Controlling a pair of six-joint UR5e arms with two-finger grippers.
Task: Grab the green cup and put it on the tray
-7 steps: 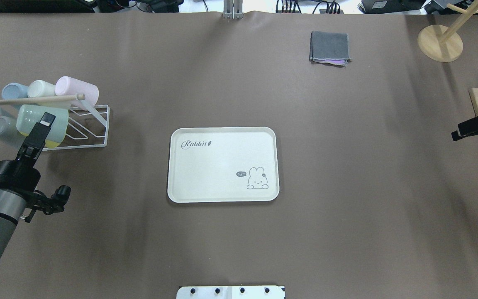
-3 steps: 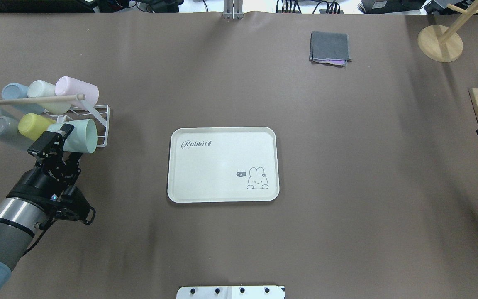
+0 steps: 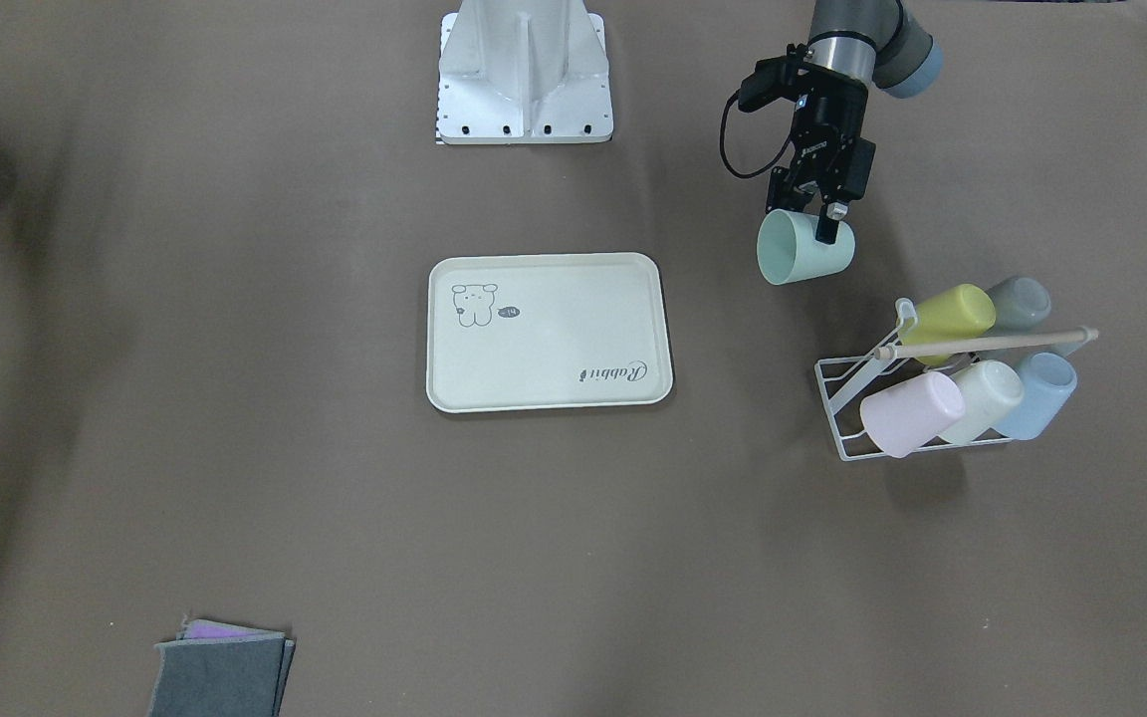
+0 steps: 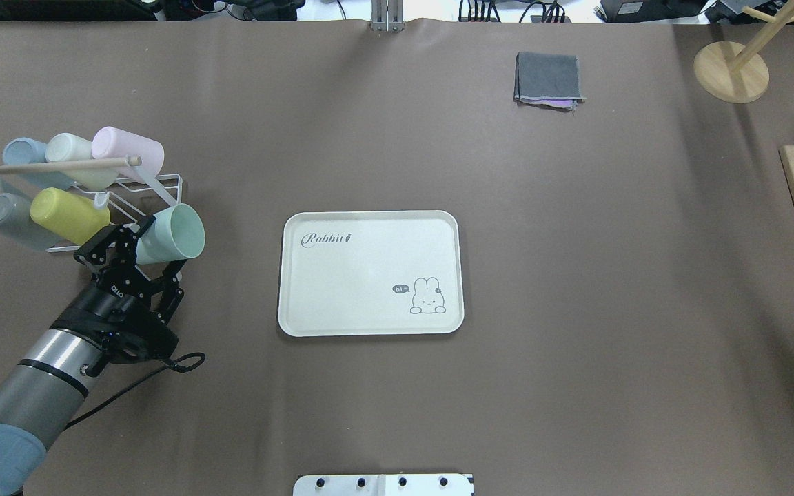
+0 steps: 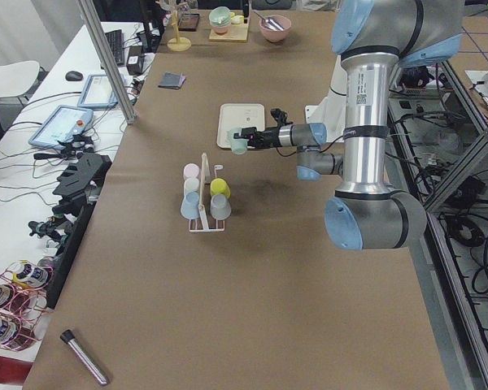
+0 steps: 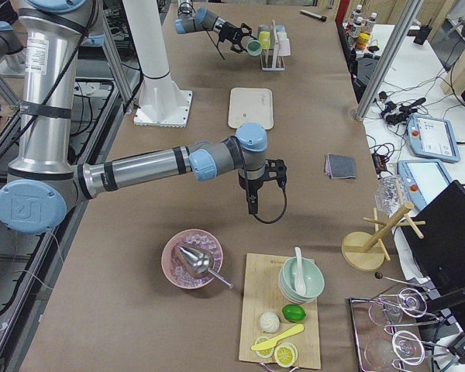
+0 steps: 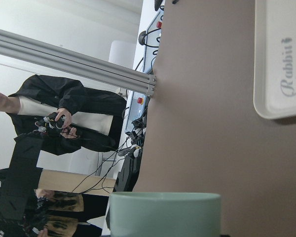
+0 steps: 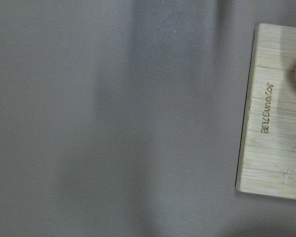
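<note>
Black jaws, left gripper [image 3: 812, 221]: clenched on the green cup [image 3: 791, 251], one finger laid on each side of its wall, toward the closed base end as far as can be judged.
Green cup: held on its side in the air, right of centre and in the upper half of the front-facing view; its mouth is turned toward the tray, and it is lifted clear of the rack.
Handling: judged to be light, stiff, smooth plastic. Little weight has to be carried and breakage is not feared, but a slip along the slick, tapered wall is to be expected if the squeeze is eased.
Hold: best taken across the wall, as it is now; the rim is better left free, since the cup has yet to be turned upright and set down.
Wire rack [image 3: 837, 398]: lower right of the cup in that view, with five cups lying in it; the yellow-green cup [image 3: 947, 311] is nearest the held one, apart from it.
Tray [image 3: 554, 344]: centre of the frame, flat with a raised rim, well apart from the cup.
Right gripper [image 6: 252, 203]: mid-frame in the right-side view, pointed down at the table, far from the cup; whether it is clenched or released cannot be told.
</note>
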